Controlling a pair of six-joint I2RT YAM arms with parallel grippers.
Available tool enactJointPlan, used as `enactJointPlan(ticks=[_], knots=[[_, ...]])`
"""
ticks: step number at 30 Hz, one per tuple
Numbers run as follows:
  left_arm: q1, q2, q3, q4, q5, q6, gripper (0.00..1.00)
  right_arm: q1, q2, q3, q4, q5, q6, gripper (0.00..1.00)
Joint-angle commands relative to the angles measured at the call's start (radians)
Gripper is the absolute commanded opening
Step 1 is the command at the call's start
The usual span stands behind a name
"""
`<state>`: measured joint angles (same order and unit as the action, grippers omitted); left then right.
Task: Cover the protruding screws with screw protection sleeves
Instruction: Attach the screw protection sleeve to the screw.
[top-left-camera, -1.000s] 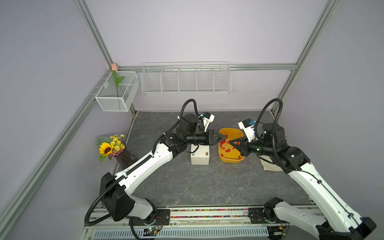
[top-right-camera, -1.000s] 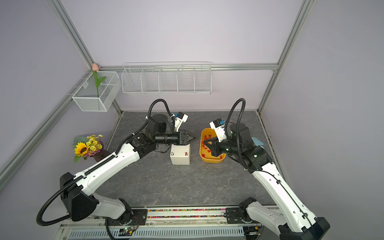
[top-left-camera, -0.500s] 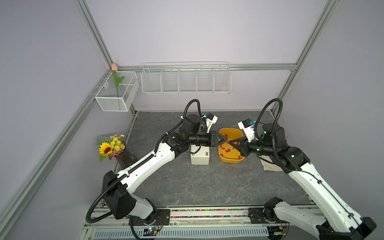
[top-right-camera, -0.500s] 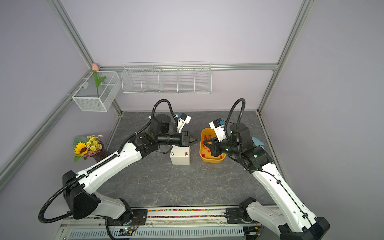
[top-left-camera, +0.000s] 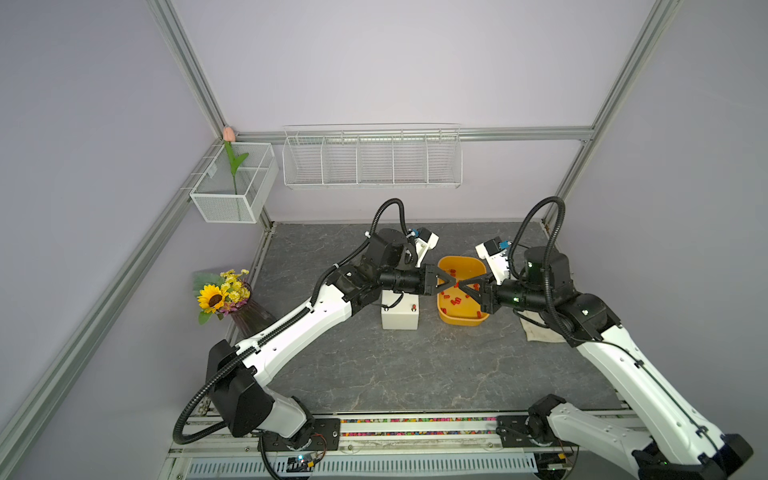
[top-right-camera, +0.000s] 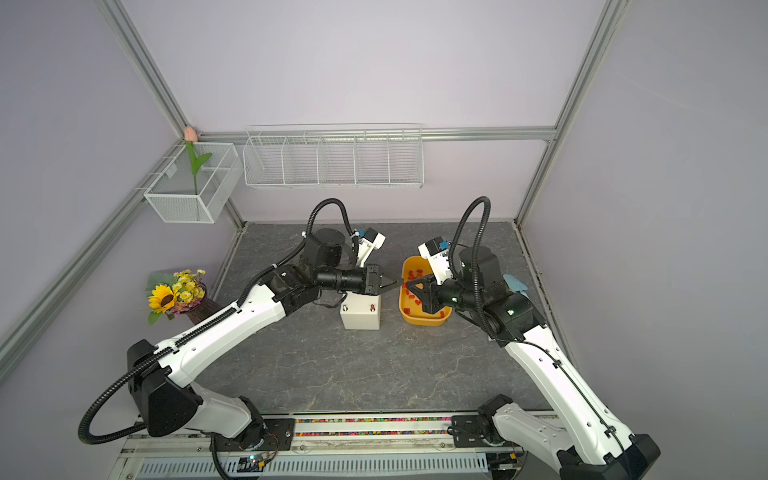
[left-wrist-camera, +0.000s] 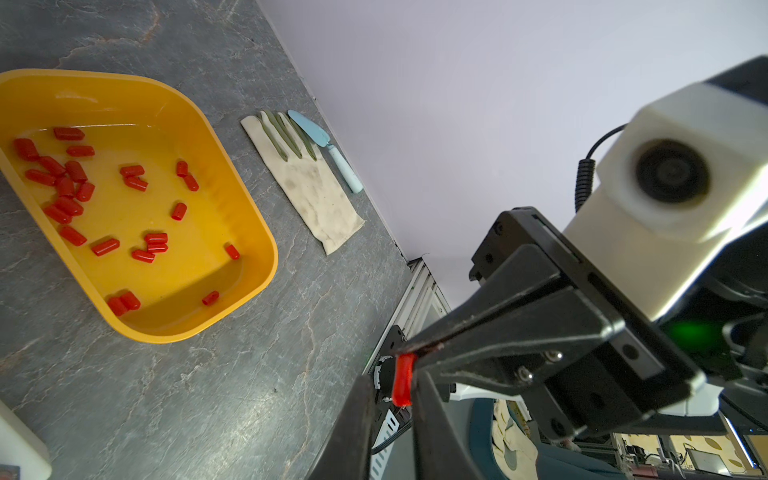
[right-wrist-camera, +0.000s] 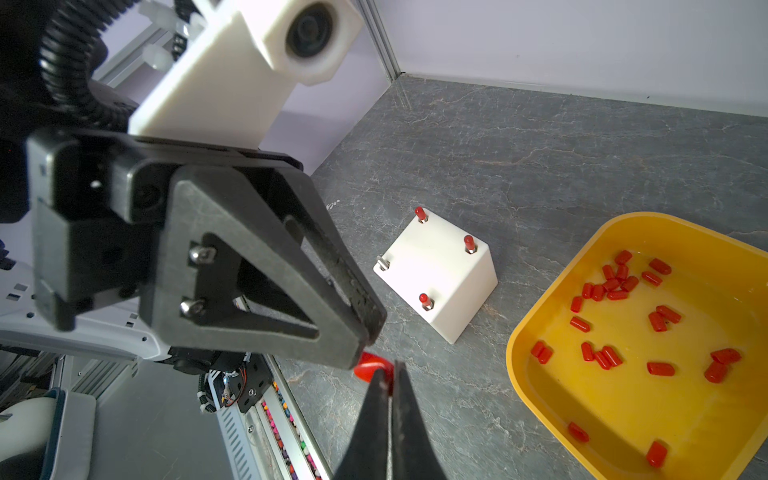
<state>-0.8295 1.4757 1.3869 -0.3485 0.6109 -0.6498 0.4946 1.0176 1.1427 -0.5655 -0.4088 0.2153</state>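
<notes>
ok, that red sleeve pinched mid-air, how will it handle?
The red sleeve looks glossy and smooth, so probably a bit slippery. Loose sleeves in the yellow tray are cylinders lying on their sides, so likely roll. Tiny beside the tray: likely very light.

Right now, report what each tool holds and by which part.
Right tool pinches one red sleeve by its end. Left tool flanks the free end, a gap showing, not yet gripping.

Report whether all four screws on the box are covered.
Not all covered. The right wrist view shows red sleeves capping three screws on the white box; the fourth screw stands bare.
</notes>
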Motion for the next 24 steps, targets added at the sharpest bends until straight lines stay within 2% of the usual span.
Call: enactJointPlan(ticks=[1, 6, 11, 17, 21, 23, 24], knots=[[-0.008, 0.013, 0.046, -0.024, 0.007, 0.023, 0.21, 0.008, 0.003, 0.02, -0.012, -0.013, -0.022, 0.06], [-0.011, 0.019, 0.057, -0.032, 0.007, 0.029, 0.21, 0.011, 0.005, 0.019, -0.018, -0.013, -0.026, 0.06], [-0.013, 0.027, 0.065, -0.045, 0.007, 0.035, 0.13, 0.013, -0.002, 0.022, -0.018, -0.005, -0.029, 0.06], [-0.02, 0.032, 0.073, -0.073, 0.004, 0.05, 0.12, 0.013, -0.002, 0.025, -0.022, -0.002, -0.033, 0.06], [-0.021, 0.034, 0.079, -0.083, 0.002, 0.058, 0.05, 0.013, -0.002, 0.026, -0.021, -0.003, -0.035, 0.06], [-0.022, 0.037, 0.081, -0.089, 0.002, 0.061, 0.06, 0.013, -0.003, 0.028, -0.02, -0.004, -0.037, 0.06], [-0.021, 0.038, 0.083, -0.092, 0.005, 0.063, 0.1, 0.013, -0.001, 0.029, -0.021, -0.004, -0.038, 0.06]])
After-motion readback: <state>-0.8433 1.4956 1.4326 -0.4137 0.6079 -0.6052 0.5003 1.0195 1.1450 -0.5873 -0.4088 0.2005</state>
